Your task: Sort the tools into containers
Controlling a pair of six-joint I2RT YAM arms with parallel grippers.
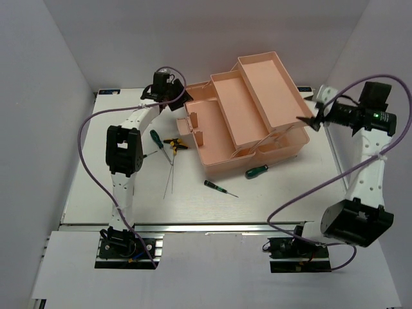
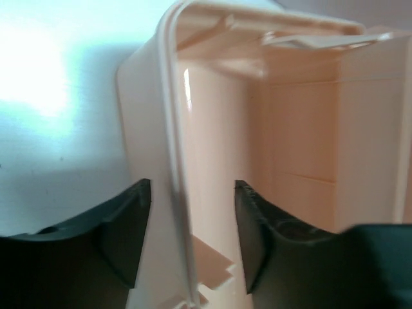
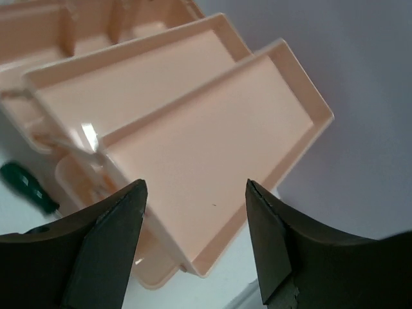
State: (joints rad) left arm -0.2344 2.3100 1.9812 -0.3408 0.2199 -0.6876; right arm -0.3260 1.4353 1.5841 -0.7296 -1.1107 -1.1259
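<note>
The salmon-pink toolbox point(image 1: 222, 151) stands open mid-table, its two empty trays point(image 1: 267, 84) fanned out to the far right above the base compartment point(image 1: 206, 125). On the table lie a green screwdriver point(image 1: 156, 138), yellow-black pliers point(image 1: 175, 144), thin rods point(image 1: 170, 172), a black screwdriver point(image 1: 219, 187) and a second green screwdriver point(image 1: 256, 171). My left gripper point(image 1: 174, 96) is open at the box's far left end; its fingers point(image 2: 125, 238) straddle the box wall rim point(image 2: 170, 129). My right gripper point(image 1: 312, 119) is open and empty over the top tray's near corner point(image 3: 212, 167). The second green screwdriver also shows in the right wrist view point(image 3: 26, 187).
White walls close in the table on the left, back and right. The table's metal front rail point(image 1: 206, 226) runs along the near edge by the arm bases. Purple cables point(image 1: 90, 161) loop beside both arms.
</note>
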